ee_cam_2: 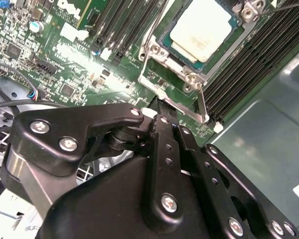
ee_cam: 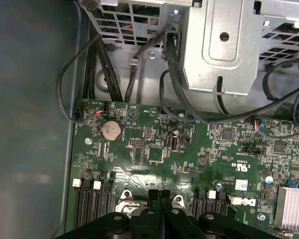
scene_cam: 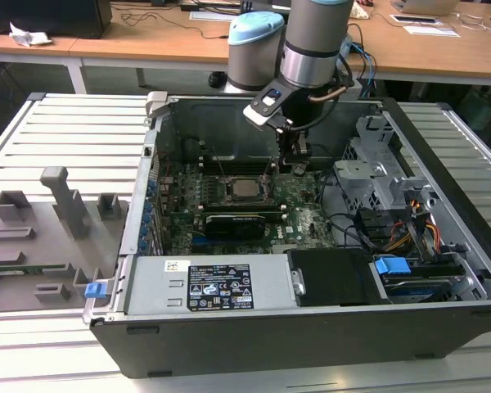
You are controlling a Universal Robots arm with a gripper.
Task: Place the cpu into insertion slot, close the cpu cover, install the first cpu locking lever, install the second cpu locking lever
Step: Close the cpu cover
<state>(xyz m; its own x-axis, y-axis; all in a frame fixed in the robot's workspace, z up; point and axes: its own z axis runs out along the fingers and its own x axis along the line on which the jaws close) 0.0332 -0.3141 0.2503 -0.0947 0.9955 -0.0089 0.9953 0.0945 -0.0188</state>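
Note:
The cpu (scene_cam: 245,190) (ee_cam_2: 202,27), a square chip with a silvery-beige top, lies in the insertion slot (scene_cam: 229,187) on the green motherboard. The silver cpu cover (ee_cam_2: 153,50) stands open at the socket's side. A thin metal locking lever (ee_cam_2: 203,102) runs along the socket's edge and ends by my fingertips. My black gripper (scene_cam: 296,164) (ee_cam_2: 159,122) (ee_cam: 159,195) hangs over the board on the exterior view's right of the socket. Its fingers are shut together with nothing between them, their tips at the socket's metal edge.
A long black card (scene_cam: 237,223) lies in front of the socket, and dark memory slots (ee_cam_2: 119,30) flank it. The case also holds a power supply (scene_cam: 204,286), a metal drive cage (scene_cam: 376,172) and loose cables (ee_cam: 189,109). A grey fixture tray (scene_cam: 49,229) lies outside.

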